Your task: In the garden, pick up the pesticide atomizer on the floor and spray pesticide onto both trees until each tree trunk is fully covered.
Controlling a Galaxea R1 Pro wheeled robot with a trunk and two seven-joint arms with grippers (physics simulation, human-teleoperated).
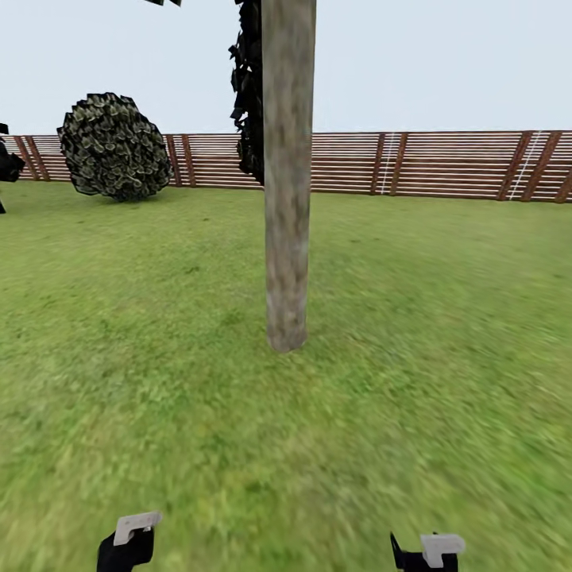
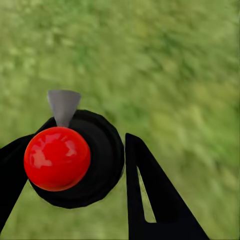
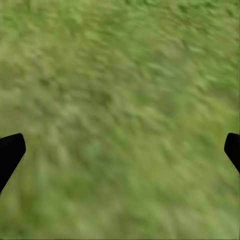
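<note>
lawn point(image 1: 445, 334), tree trunk point(image 1: 286, 199), slat fence point(image 1: 445, 163)

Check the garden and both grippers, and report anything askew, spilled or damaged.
Nothing stands out. The tree trunk stands upright on the lawn, the fence runs unbroken, and the left gripper holds the pesticide atomizer with no spill visible. The right gripper is open over grass.

Head camera faces the tree trunk point(image 1: 287, 183); both wrist cameras look down on lawn point(image 3: 120, 100)
</note>
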